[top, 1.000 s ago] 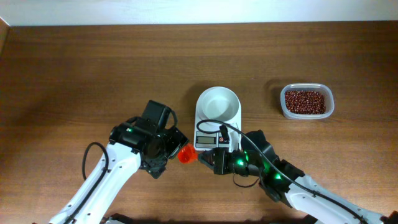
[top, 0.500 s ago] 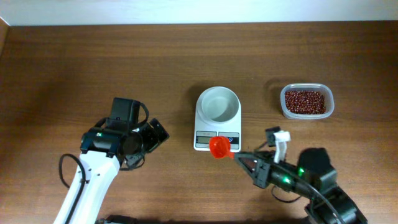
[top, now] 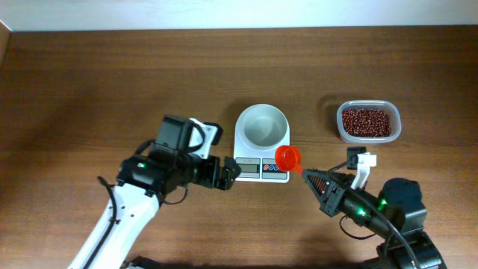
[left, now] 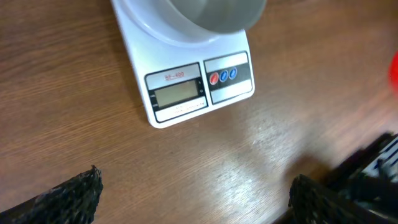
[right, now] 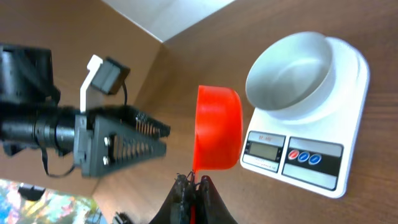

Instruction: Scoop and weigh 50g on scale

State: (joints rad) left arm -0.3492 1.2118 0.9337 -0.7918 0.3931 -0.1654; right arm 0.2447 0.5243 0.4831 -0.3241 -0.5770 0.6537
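wooden worktop (top: 89, 75) carries the scale (top: 260, 169) just ahead of the wide-open, empty left claw (top: 230, 172). beans (top: 365, 121) fill the tub (top: 398, 131), well right of the right claw (top: 308, 175), which pinches the red scoop (top: 287, 157) by its handle; swing it there, mouth levelled.

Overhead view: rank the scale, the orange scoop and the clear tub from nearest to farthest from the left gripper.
1. The scale, right beside the left gripper.
2. The orange scoop, above the scale's far front corner.
3. The clear tub, far right of the table.
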